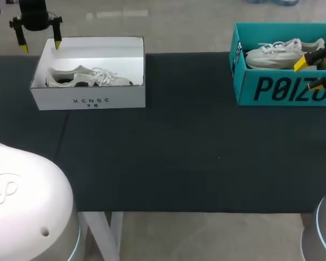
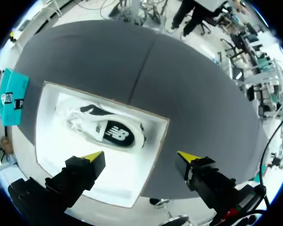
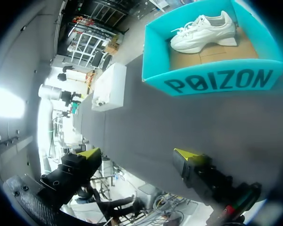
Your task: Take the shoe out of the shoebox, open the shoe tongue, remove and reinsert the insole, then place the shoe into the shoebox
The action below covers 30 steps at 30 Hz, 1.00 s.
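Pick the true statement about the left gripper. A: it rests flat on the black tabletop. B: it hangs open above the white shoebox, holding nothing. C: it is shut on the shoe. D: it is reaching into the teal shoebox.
B: the left gripper hangs above the white shoebox with its fingers apart, and the shoe lies untouched inside the box.

Robotics lab: twin robot arms (image 1: 35, 13), dark table (image 1: 179, 163)

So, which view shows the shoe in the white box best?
The left wrist view: it looks down on the shoe in the white box, whole and unhidden. The head view shows it small and from the side. The right wrist view shows only the box's outside, far off.
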Motion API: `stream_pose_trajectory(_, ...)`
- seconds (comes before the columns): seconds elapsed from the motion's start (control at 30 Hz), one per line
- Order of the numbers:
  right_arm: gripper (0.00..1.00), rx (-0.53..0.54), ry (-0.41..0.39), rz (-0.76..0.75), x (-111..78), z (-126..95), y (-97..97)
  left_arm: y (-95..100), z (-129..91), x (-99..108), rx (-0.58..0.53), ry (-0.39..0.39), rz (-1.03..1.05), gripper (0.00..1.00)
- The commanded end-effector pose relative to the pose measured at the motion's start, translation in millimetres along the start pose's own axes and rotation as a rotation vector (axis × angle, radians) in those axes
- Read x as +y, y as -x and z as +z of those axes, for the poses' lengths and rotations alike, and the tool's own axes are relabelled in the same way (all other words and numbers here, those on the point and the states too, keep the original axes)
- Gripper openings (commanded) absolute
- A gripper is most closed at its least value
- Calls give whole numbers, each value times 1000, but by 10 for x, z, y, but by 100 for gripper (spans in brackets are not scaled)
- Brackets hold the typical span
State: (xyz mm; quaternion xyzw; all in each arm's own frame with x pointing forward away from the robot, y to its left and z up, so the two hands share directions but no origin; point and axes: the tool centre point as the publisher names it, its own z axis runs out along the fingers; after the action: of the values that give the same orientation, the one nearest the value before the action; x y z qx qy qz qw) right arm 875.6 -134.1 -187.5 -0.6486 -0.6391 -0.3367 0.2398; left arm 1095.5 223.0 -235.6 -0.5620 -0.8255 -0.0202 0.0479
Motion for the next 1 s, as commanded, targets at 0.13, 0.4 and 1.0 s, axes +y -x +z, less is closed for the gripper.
stream_pose_trajectory(0.13, 100, -100, -48, -67, 574, -234, 133, 23, -167, 48, -24, -113, -91, 100)
stream_pose_trajectory(0.4, 100, -395, 36, -111, 1238, -325, 337, 23, -167, 48, -24, -113, -91, 100)
stream_pose_trajectory(1.0, 100, -478, 52, -49, 1314, -324, 442, 421, -223, 356, 452, -135, -789, 100)
